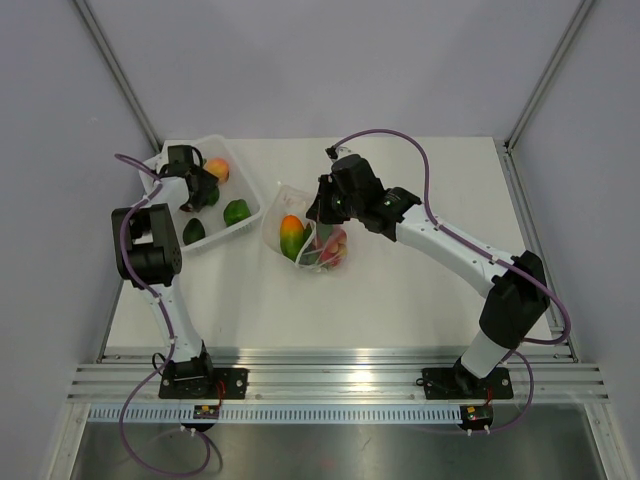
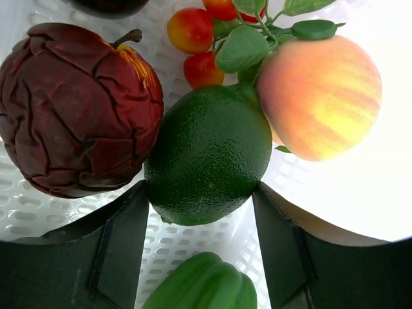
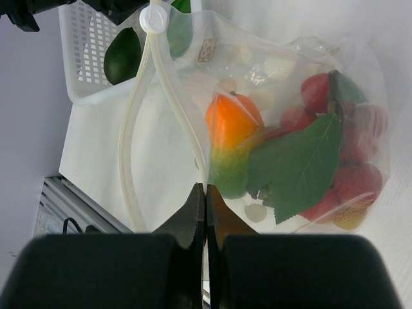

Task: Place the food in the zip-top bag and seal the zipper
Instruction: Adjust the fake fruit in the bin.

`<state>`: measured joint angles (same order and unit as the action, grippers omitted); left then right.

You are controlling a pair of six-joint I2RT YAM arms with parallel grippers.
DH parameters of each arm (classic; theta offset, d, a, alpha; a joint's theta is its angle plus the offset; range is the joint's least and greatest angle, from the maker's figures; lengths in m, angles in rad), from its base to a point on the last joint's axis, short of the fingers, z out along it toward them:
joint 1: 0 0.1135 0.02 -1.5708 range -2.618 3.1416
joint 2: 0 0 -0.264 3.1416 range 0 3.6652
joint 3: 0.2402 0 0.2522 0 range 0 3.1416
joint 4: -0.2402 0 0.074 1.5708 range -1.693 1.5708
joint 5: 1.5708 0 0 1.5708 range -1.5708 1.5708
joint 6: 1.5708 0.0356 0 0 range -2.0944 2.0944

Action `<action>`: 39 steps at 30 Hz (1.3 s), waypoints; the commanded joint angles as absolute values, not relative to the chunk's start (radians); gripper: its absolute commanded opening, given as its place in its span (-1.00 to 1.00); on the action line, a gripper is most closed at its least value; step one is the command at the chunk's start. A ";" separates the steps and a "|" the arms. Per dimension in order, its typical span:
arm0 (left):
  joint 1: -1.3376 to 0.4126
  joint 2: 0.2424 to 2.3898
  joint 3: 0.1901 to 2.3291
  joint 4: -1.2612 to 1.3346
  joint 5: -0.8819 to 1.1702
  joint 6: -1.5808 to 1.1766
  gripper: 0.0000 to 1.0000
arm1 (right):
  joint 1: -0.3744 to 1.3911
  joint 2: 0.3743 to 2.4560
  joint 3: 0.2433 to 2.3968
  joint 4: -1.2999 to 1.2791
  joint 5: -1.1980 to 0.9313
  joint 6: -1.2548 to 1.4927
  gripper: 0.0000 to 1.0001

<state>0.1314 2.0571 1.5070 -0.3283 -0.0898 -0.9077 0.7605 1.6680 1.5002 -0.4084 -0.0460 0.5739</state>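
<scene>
In the left wrist view a green lime (image 2: pixel 209 154) lies in the white tray (image 2: pixel 26 206). My left gripper (image 2: pixel 203 193) has a fingertip against each side of it. A wrinkled dark purple fruit (image 2: pixel 77 109), a peach (image 2: pixel 318 96), red cherries (image 2: pixel 193 32) and a green pepper (image 2: pixel 203 283) surround it. The zip-top bag (image 3: pixel 283 71) lies mid-table and holds an orange-green mango (image 3: pixel 232 129), a leaf (image 3: pixel 296 161) and red berries (image 3: pixel 354 187). My right gripper (image 3: pixel 206 188) is shut on the bag's mouth edge, where the zipper (image 3: pixel 174 96) gapes open. From above, the left gripper (image 1: pixel 205 190) is in the tray and the right gripper (image 1: pixel 318 215) is at the bag (image 1: pixel 312 245).
The tray (image 1: pixel 250 222) sits at the table's back left, beside the bag. It also holds a dark green fruit (image 1: pixel 194 231) and a bright green one (image 1: pixel 236 211). A white slider tab (image 3: pixel 154 19) sits at the zipper's far end. Grey walls enclose the table.
</scene>
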 commanded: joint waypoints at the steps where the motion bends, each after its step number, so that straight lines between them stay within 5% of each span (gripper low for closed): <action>1: 0.127 2.001 1.499 -0.354 -0.113 -0.879 -0.14 | 0.769 1.655 1.516 -0.379 -0.045 0.577 -1.00; 8: 0.118 1.833 1.384 -0.353 -0.117 -0.847 -0.51 | 0.769 1.658 1.514 -0.373 -0.055 0.581 -1.00; 39: 0.064 1.477 1.321 -0.600 0.052 -0.561 -0.52 | 0.769 1.709 1.548 -0.379 -0.049 0.575 -1.00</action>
